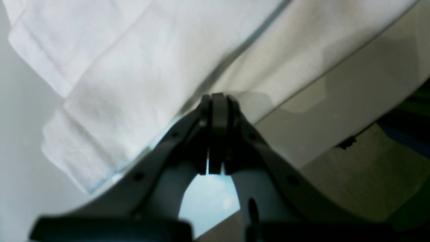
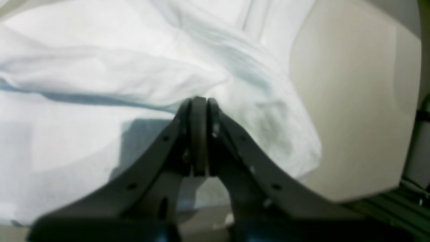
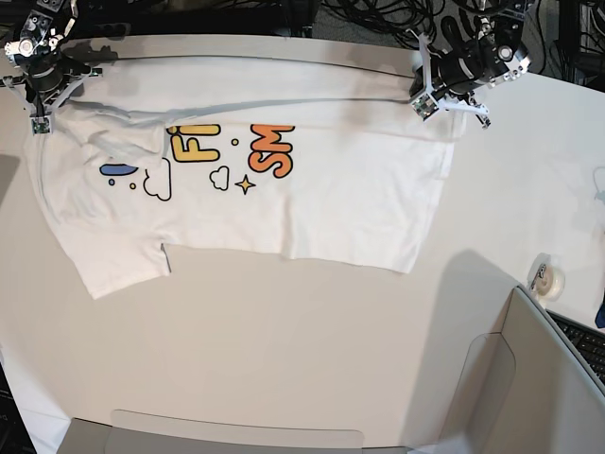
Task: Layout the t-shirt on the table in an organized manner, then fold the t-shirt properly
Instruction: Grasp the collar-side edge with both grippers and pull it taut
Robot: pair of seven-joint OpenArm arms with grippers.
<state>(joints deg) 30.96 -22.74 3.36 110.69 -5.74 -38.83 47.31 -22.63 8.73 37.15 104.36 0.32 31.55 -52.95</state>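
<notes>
Both your left end effector [image 3: 427, 102] and right end effector [image 3: 43, 115] are clamped shut on the shirt [image 3: 331, 203], holding its far edge taut and up off the bench [image 3: 284, 359].

Print on the t-shirt [image 3: 312, 194] is getting partly hidden: a fold across the top is covering the upper half of the yellow and orange lettering, and the blue word is showing only as scraps near the left sleeve. Left gripper [image 1: 215, 101] is showing in its own wrist view with cloth pinched between the tips. Same for the right gripper [image 2: 199, 102], tips sitting against bunched cloth. Tabletop [image 3: 284, 350] is running off the base view's edges. Small round object [image 3: 546, 280] at right looks like a roll of tape.
</notes>
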